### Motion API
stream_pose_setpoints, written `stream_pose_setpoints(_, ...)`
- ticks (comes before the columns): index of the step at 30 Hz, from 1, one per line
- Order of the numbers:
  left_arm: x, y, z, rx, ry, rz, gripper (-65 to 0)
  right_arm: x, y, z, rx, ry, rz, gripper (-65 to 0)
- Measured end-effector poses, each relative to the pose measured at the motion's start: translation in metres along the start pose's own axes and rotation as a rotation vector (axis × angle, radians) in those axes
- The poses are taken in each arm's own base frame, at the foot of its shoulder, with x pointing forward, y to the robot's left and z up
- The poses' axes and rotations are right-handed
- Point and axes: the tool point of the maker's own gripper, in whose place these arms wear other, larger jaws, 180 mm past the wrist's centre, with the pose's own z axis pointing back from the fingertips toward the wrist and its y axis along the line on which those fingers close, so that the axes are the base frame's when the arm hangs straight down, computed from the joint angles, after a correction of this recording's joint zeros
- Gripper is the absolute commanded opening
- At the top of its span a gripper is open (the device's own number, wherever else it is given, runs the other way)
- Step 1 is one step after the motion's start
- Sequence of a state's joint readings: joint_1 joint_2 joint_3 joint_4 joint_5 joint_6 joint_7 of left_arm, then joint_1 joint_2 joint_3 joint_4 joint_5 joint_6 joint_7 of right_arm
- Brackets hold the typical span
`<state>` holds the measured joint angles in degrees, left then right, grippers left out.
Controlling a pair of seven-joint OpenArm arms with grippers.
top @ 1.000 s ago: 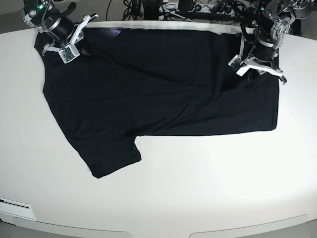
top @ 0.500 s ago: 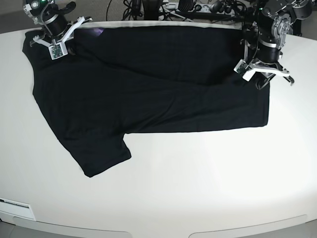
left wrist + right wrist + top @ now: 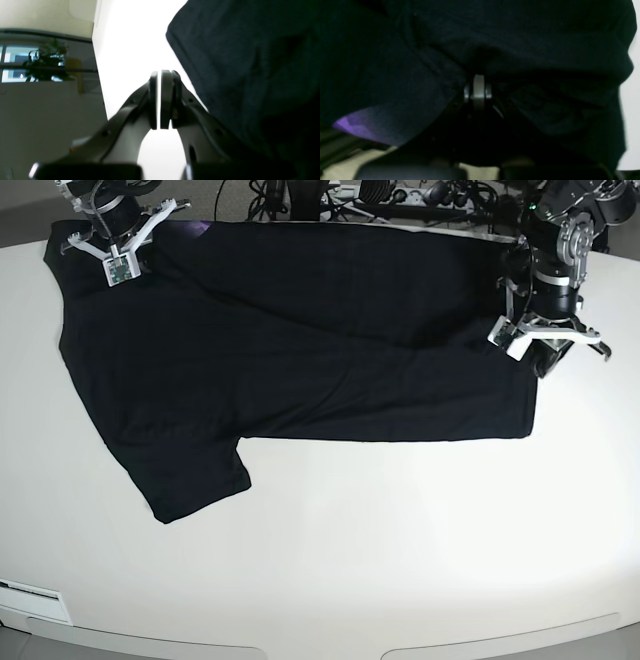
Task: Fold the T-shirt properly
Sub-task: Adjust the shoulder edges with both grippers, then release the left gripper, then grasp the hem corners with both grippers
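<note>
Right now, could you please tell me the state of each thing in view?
T-shirt: spread flat on the table, plain black side up, folded in half, one sleeve sticking out.
Left gripper: shut, beside the cloth, nothing between its pads.
Right gripper: shut on the T-shirt.
Table: white, bearing the shirt.

Matt black cloth all across the T-shirt (image 3: 300, 330), soft and slightly creased, with a fine woven grain that shows up close in the left wrist view (image 3: 245, 62). A patch of purple print peeks out, flatter and a touch brighter than the fabric around it (image 3: 350, 123). The table (image 3: 400, 550) is a smooth pale surface with a soft sheen, washed almost white under the light. The left gripper (image 3: 159, 100) has dark, smooth pads (image 3: 166, 100) on dark, hard plastic-looking fingers with a slight gloss. The right gripper (image 3: 478, 90) shows a small, greyish, smooth tip amid the cloth.
</note>
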<state>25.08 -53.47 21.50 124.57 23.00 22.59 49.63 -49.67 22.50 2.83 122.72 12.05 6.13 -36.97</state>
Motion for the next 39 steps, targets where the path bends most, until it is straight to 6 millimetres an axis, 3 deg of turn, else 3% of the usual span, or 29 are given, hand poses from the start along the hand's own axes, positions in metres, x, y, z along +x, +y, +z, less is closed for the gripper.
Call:
stream_pose_setpoints(4, 0.008, 0.028, 0.002, 0.094, -0.013, 0.092, -65.0, 0.023, -0.006, 0.014, -0.058, -0.046, 0.086, -50.7)
stream_pose_setpoints(7, 0.025, 0.056, 0.007, 0.154, -0.069, 0.171, -65.0, 0.049, -0.013, 0.029, -0.120, -0.124, 0.126, -48.2)
stream_pose_setpoints(10, 0.021, 0.078, 0.002, 0.172, -0.053, 0.281, -65.0, 0.061, -0.023, 0.036, -0.184, -0.163, 0.136, -48.2)
stream_pose_setpoints(12, 0.012, 0.080, -0.006, 0.132, -0.027, 0.376, -65.0, 0.058, -0.029, 0.037, -0.216, -0.147, 0.145, -48.2)
stream_pose_setpoints(16, -0.018, 0.062, -0.030, -0.069, 0.030, 0.637, -65.0, 0.061, -0.033, 0.037, -0.239, -0.156, 0.158, -48.2)
stream_pose_setpoints(19, -0.046, 0.053, -0.053, -0.217, 0.053, 0.919, -65.0, 0.064, -0.035, 0.037, -0.245, -0.165, 0.158, -48.2)
stream_pose_setpoints(23, -0.093, 0.063, -0.088, -0.269, 0.044, 1.363, -65.0, 0.063, -0.035, 0.038, -0.250, -0.161, 0.151, -48.2)
stream_pose_setpoints(25, -0.106, 0.046, -0.101, -0.386, 0.094, 1.493, -54.3, 0.063, -0.036, 0.038, -0.250, -0.161, 0.152, -48.2)
stream_pose_setpoints(27, -0.099, 0.019, -0.109, -0.556, 0.117, 1.552, -37.5, 0.063, -0.035, 0.038, -0.249, -0.165, 0.151, -48.2)
stream_pose_setpoints(28, -0.087, 0.015, -0.114, -0.619, 0.053, 1.591, -31.4, 0.063, -0.035, 0.038, -0.248, -0.165, 0.149, -48.2)
stream_pose_setpoints(29, -0.079, 0.011, -0.119, -0.663, 0.033, 1.602, -29.5, 0.064, -0.035, 0.037, -0.248, -0.167, 0.149, -48.2)
stream_pose_setpoints(33, -0.056, -0.006, -0.138, -0.785, 0.047, 1.602, -29.4, 0.066, -0.036, 0.037, -0.253, -0.172, 0.154, -48.2)
stream_pose_setpoints(39, -0.014, -0.043, -0.127, -1.037, 0.090, 1.526, -29.5, 0.066, -0.040, 0.039, -0.275, -0.174, 0.153, -48.2)
